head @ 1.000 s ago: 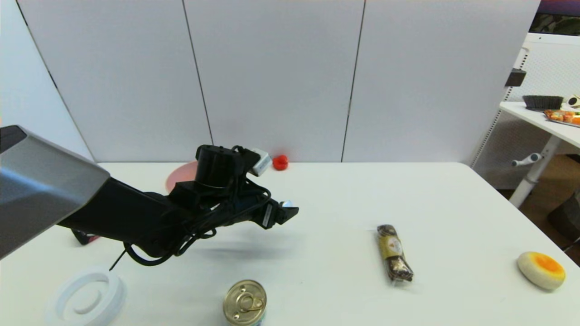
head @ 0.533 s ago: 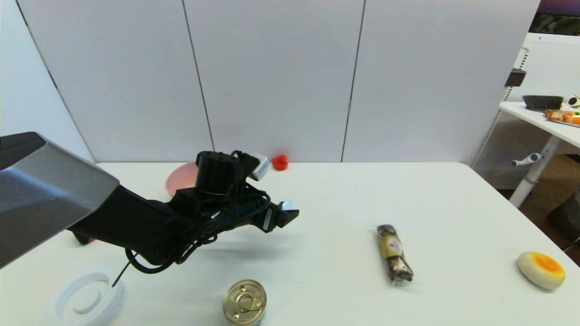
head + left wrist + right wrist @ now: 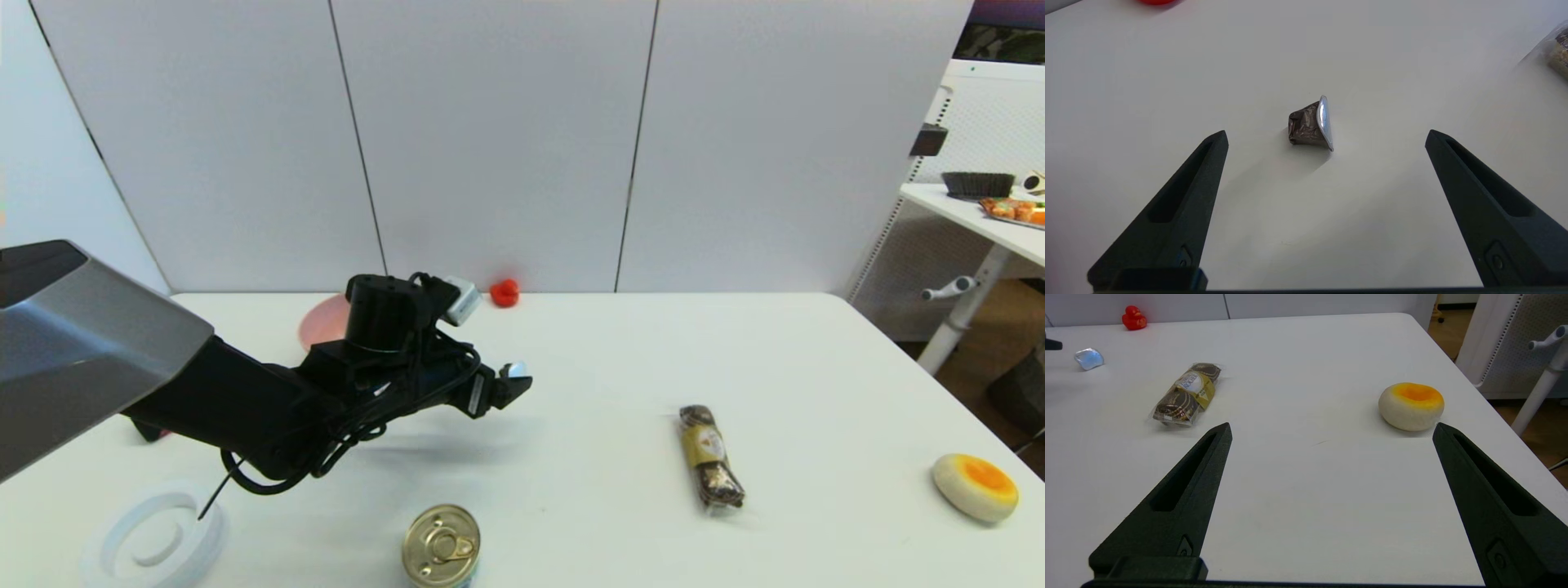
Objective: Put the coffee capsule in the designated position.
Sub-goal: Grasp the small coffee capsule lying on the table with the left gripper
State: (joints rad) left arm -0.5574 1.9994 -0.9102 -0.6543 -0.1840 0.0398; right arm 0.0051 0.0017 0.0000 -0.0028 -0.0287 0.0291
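Two black fingers of the left tool (image 3: 1325, 136) are held wide apart over the white table (image 3: 620, 359), and nothing is gripped between them. Just ahead of their tips, roughly midway between them, the small dark grey coffee capsule with the pale silver foil face (image 3: 1311, 124) is seen lying on its side on the table. Its axis, from narrow crumpled base to foil face, is laid about parallel to the line joining the two fingertips, with the foil turned toward one finger and the base toward the other. In the head view the capsule (image 3: 516, 371) is found at the very tip of the left arm, in the middle of the table. The left tool is plainly the nearer one; the right tool (image 3: 1331, 430) is also spread open and empty, well apart from the capsule, which is seen far off in its wrist view (image 3: 1089, 358). A short advance and descent is judged to be called for, so that the fingers are closed base-to-foil across the capsule.
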